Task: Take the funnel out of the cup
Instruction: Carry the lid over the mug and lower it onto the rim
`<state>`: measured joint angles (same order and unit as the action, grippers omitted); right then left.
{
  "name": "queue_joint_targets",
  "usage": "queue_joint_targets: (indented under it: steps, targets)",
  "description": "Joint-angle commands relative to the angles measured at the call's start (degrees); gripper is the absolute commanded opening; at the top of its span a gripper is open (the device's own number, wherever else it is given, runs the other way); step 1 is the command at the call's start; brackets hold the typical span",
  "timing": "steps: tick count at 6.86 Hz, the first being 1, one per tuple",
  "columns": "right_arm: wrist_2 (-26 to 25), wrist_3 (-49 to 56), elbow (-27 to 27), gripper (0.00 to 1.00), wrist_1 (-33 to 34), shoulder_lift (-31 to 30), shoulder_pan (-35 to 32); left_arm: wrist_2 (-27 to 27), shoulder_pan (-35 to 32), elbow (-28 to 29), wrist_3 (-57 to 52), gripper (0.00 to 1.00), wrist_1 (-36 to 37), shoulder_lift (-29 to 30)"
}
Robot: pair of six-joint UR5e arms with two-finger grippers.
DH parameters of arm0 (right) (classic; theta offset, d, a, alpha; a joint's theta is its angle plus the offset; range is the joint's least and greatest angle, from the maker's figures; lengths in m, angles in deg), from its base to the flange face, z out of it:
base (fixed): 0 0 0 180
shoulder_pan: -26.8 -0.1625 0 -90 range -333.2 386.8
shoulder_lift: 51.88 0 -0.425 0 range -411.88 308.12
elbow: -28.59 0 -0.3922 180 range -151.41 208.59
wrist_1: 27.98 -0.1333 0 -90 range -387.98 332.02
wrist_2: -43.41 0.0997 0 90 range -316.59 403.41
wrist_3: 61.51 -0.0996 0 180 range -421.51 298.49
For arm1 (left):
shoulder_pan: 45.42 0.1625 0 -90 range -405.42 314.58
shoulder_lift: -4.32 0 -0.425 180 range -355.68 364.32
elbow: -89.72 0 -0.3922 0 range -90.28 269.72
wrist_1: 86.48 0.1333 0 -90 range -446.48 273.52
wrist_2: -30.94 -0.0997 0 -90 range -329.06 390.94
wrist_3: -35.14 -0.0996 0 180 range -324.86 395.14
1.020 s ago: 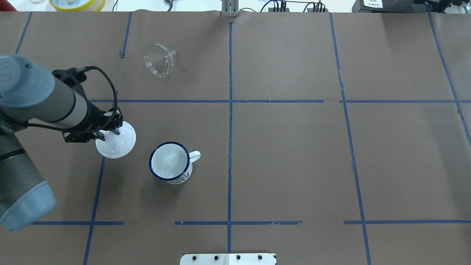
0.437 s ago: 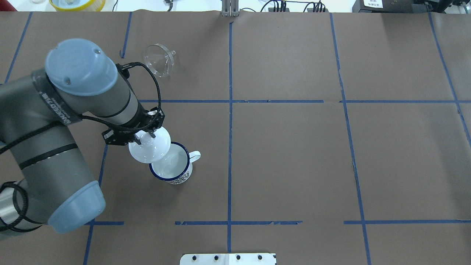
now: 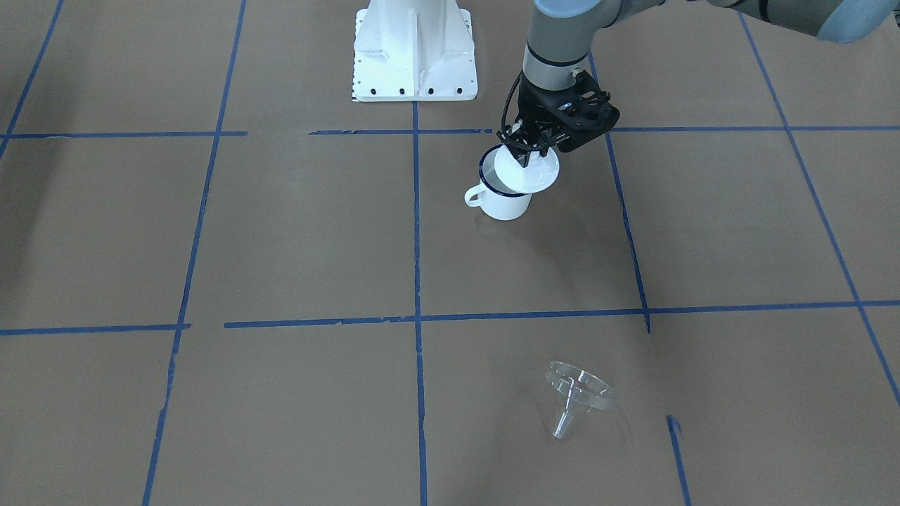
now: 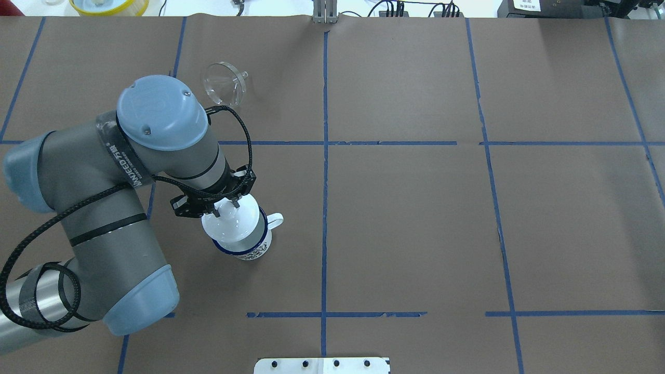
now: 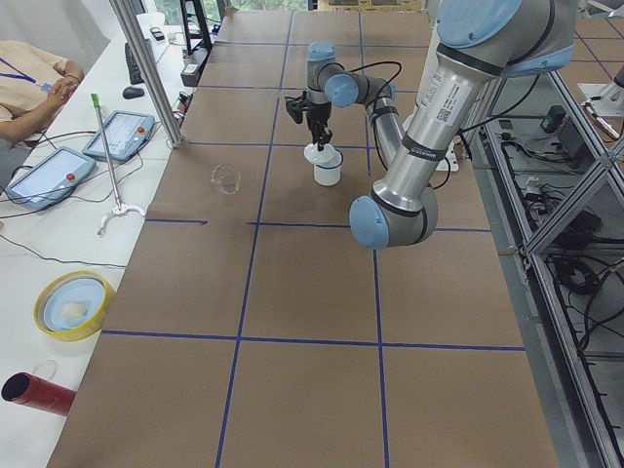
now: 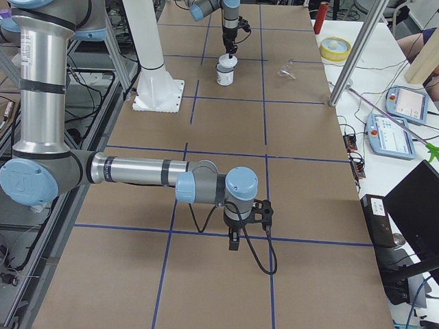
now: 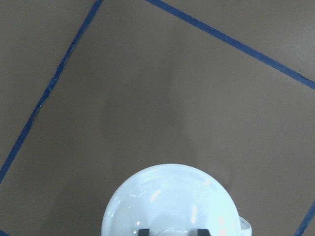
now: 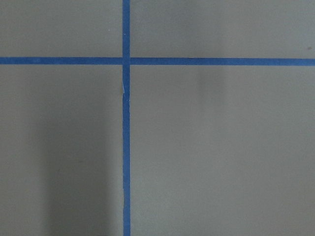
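Observation:
The clear funnel (image 4: 224,91) lies on its side on the brown table, far from the cup; it also shows in the front view (image 3: 576,393). The white cup (image 4: 250,251) with a blue rim stands upright, handle to the right; it also shows in the front view (image 3: 503,202). My left gripper (image 4: 226,205) is shut on the knob of a white domed lid (image 4: 231,224). It holds the lid over the cup's mouth and covers most of it. The lid fills the bottom of the left wrist view (image 7: 172,201). My right gripper (image 6: 233,241) shows only in the exterior right view; it is open and empty.
Blue tape lines (image 4: 324,171) divide the brown table cover. The white robot base plate (image 3: 413,49) stands at the near edge of the table. A yellow-rimmed dish (image 4: 109,5) sits beyond the far left edge. The right wrist view shows only bare table and tape (image 8: 126,61).
My left arm has carried the lid to the right, from the table left of the cup to over the cup's mouth. The funnel and cup have not moved.

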<state>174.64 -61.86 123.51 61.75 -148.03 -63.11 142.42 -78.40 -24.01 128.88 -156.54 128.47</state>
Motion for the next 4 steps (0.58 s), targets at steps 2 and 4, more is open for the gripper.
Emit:
queue_joint_targets:
  steps: [2, 4]
  targets:
    - [0.0, 0.0, 0.0, 1.00, 0.0, 0.0, 0.0, 0.1, 1.2, 0.6, 0.2, 0.00, -0.1, 0.0]
    - [0.0, 0.0, 0.0, 1.00, 0.0, 0.0, 0.0, 0.1, 1.6, 1.1, 0.1, 0.00, -0.6, 0.0]
